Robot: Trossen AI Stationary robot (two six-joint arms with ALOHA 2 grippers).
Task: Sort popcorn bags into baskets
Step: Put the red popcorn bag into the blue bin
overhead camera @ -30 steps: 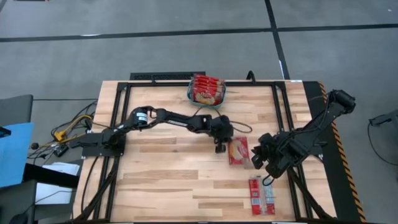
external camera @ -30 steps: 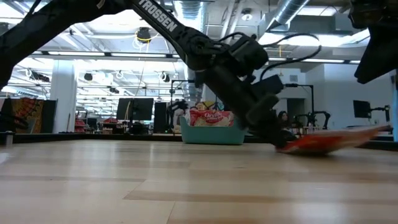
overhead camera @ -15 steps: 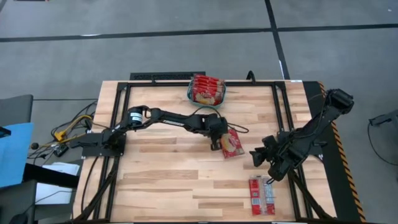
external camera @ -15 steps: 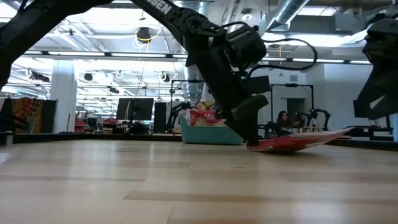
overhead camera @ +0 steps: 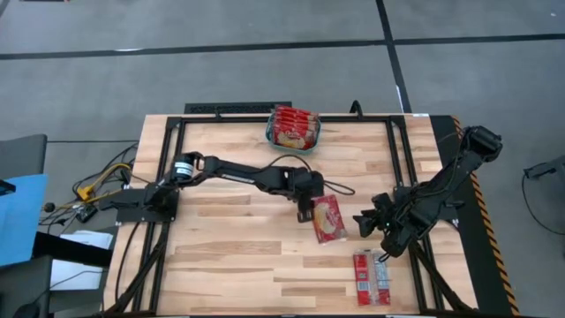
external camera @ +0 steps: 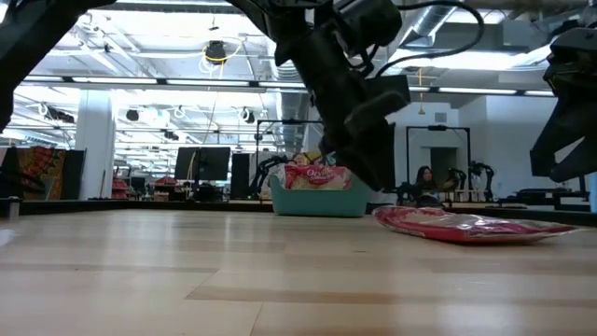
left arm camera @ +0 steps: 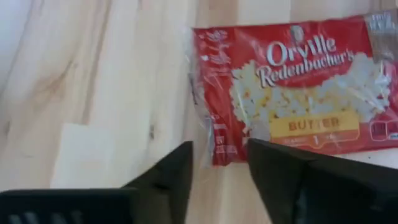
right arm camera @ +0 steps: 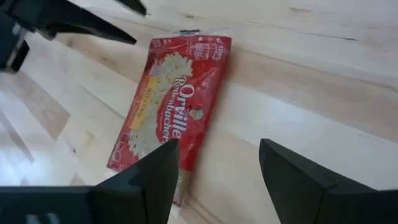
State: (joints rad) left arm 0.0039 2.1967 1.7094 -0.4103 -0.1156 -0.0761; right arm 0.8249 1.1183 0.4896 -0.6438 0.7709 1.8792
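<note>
A red popcorn bag (overhead camera: pixel 328 218) lies flat on the table's middle right, picture side up; it also shows in the low view (external camera: pixel 476 227) and both wrist views (left arm camera: pixel 298 93) (right arm camera: pixel 171 124). My left gripper (overhead camera: pixel 306 210) is open just above the bag's left end, clear of it (external camera: pixel 373 173). My right gripper (overhead camera: pixel 365 223) is open and empty to the bag's right, above the table (right arm camera: pixel 217 180). The teal basket (overhead camera: pixel 270 132) at the far edge holds several bags. One more bag (overhead camera: pixel 372 276) lies at the near right.
A black metal frame (overhead camera: pixel 177 124) runs around the tabletop. Bare wood lies left and near of the bag. Cables (overhead camera: pixel 106 177) hang off the table's left side. The room beyond shows in the low view behind the basket (external camera: pixel 317 201).
My left gripper held the bag by its left end, tilted, and drew it toward the table's left, away from my right gripper. It has let go and risen. The bag has dropped flat onto the table.
</note>
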